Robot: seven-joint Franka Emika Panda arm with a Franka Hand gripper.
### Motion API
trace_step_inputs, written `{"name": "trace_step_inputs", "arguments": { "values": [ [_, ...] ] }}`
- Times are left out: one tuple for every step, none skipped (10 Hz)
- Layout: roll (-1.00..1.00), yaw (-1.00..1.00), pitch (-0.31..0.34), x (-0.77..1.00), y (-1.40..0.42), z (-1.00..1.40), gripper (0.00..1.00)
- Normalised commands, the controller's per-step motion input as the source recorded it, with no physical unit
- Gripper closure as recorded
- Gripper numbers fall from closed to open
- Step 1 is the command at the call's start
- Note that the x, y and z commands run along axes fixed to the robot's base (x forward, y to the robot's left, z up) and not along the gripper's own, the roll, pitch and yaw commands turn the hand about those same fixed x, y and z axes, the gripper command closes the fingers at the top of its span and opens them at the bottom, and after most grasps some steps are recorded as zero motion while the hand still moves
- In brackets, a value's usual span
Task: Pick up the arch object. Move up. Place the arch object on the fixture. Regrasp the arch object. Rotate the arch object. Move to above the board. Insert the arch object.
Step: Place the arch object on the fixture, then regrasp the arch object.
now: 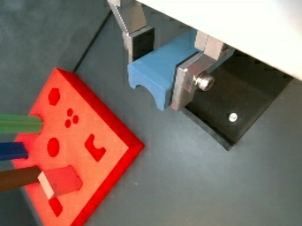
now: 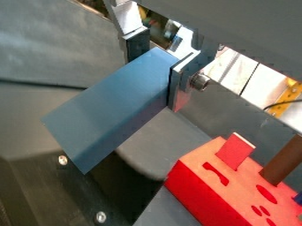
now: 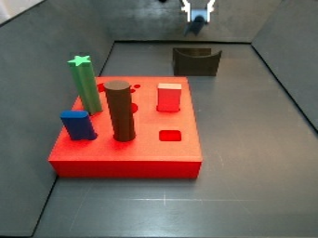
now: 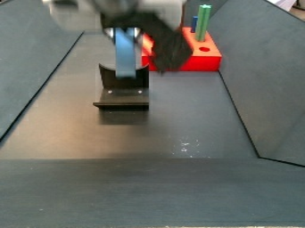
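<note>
The tool is closed on the arch, its silver plates clamping the block's two narrow side faces near one end; in a wrist view the curved notch of the piece shows just below the pads. In a side view the arch hangs upright from the tool directly over the fixture, whose base plate lies on the dark floor; whether the block's lower end touches the fixture cannot be told from that view. The other side view shows the tool high at the far end of the enclosure, above the fixture. The arch reads as a rigid, smooth-faced moulded block, judged light and not fragile; its flat parallel faces suit a pinch grip, though a smooth finish may let it pivot between the pads if held far from its middle. A regrasp would sit best across the flat sides near mid-length, clear of the notch. The board lies well apart from the fixture, with open floor between. The green star peg and brown cylinder stand tall on it and are the likely obstructions to a low approach. The sloped enclosure walls narrow the room on both sides.
</note>
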Motion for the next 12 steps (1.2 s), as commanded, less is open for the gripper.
{"name": "trace_step_inputs", "arguments": {
  "values": [
    [-0.57,-0.2,0.118,0.19,0.14,-1.0,1.0],
    [-0.4,-0.2,0.091,0.19,0.14,-1.0,1.0],
    [-0.24,-0.19,0.052,0.2,0.14,-1.0,1.0],
    [-0.21,-0.18,0.032,0.2,0.13,-0.99,1.0],
    [-0.18,-0.16,0.005,0.15,0.1,-0.72,1.0],
    [-0.17,-0.15,-0.01,0.13,0.09,-0.54,1.0],
    [-0.13,-0.12,-0.031,0.09,0.12,-0.48,1.0],
    [-0.12,-0.1,-0.036,0.08,0.12,-0.48,1.0],
    [-0.12,-0.08,-0.036,0.08,0.12,-0.48,1.0],
    [-0.12,-0.07,-0.035,0.08,0.12,-0.48,1.0],
    [0.0,0.0,0.0,0.0,0.0,0.0,0.0],
    [-0.01,0.04,-0.077,0.0,0.0,1.0,0.0]
  ]
}}
